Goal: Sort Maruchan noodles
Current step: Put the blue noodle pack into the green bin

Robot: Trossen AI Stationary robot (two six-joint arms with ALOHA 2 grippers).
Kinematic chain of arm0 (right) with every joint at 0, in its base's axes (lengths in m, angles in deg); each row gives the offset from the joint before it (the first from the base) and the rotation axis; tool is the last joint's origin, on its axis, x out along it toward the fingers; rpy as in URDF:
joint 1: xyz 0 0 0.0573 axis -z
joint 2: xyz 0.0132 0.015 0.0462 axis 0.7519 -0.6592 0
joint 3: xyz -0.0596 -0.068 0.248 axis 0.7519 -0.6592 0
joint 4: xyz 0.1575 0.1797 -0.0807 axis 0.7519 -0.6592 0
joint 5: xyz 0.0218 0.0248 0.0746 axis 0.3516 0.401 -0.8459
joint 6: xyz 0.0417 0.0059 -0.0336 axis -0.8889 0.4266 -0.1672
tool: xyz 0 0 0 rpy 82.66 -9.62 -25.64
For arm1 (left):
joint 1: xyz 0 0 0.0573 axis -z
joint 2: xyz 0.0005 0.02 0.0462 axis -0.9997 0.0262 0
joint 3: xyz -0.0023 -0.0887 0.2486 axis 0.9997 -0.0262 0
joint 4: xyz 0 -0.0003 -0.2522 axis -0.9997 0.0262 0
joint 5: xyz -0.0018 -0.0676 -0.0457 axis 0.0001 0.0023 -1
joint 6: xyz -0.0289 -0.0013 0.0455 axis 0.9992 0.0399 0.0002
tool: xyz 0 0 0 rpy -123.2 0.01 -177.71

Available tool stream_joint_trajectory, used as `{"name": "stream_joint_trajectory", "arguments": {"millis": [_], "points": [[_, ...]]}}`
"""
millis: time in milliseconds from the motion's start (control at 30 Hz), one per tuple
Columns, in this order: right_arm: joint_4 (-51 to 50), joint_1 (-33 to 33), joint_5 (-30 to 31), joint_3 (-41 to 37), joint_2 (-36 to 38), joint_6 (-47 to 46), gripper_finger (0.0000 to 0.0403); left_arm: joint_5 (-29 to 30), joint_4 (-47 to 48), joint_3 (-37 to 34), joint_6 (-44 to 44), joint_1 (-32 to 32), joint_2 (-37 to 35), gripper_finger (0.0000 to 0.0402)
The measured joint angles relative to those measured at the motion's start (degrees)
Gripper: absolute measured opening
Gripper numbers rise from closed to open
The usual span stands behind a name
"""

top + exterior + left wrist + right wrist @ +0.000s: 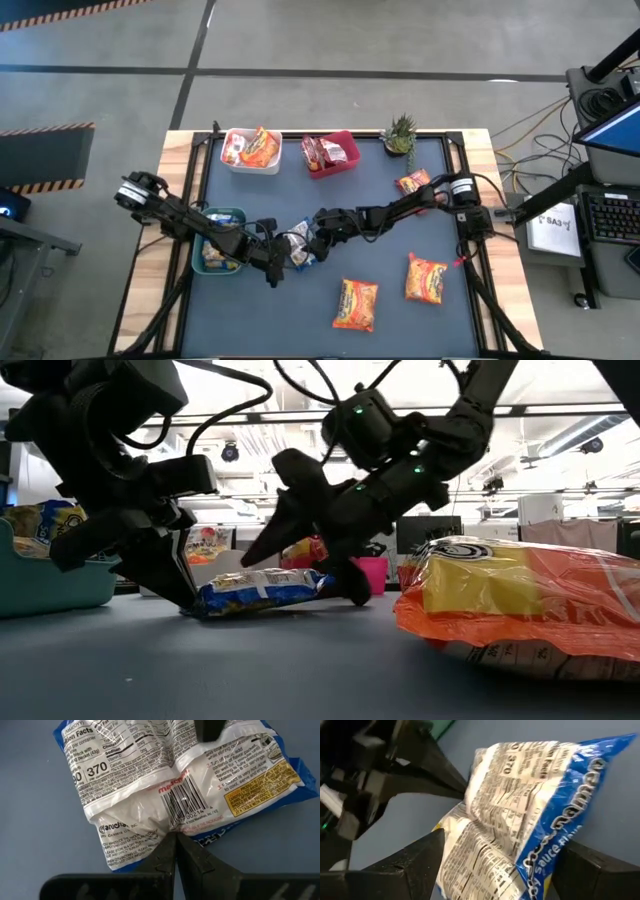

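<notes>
Overhead: left gripper and right gripper meet at a blue noodle packet lying between them, mid-table.

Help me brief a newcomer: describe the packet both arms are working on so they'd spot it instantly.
Look at the middle of the dark table mat, where the two arms meet. The blue-and-white noodle packet lies there, between the teal bin and the orange packets; it is the only loose blue one.

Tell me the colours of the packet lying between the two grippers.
Blue edges with a white printed back; the ramen packet shows best in the left wrist view.
</notes>
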Motion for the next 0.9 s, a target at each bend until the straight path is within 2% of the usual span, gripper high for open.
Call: {"name": "stream_joint_trajectory", "arguments": {"millis": [300, 900], "points": [[0.22, -0.04, -5.00, 3.05, -0.73, 2.22, 0.0280, -0.26, -0.74, 0.00, 0.38, 0.24, 0.04, 0.0000], [0.16, -0.04, -4.89, 2.86, -0.70, 2.34, 0.0174, -0.48, -1.05, 0.42, 0.36, 0.24, -0.48, 0.0000]]}}
